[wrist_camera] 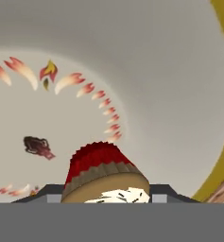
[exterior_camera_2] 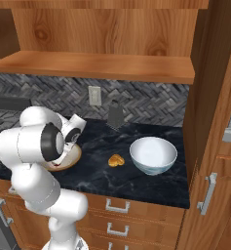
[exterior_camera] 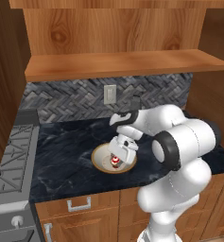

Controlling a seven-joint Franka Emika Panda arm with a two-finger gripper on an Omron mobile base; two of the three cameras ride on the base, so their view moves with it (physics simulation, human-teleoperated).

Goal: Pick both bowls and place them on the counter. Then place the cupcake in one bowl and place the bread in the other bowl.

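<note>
One cupcake (exterior_camera: 115,162), red-wrapped with white frosting, sits between the tips of the tool (exterior_camera: 116,161) inside the shallow cream bowl (exterior_camera: 100,159), which rests on the black surface (exterior_camera: 61,156) near its front edge; the tool is partly parted with the cupcake between its tips, though whether it clamps it I cannot tell. Toward the right end of the surface lies the golden bread (exterior_camera_2: 116,160), just beside the deeper white bowl (exterior_camera_2: 153,155), with a metal grater (exterior_camera_2: 115,115) at the back edge by the wall.
</note>
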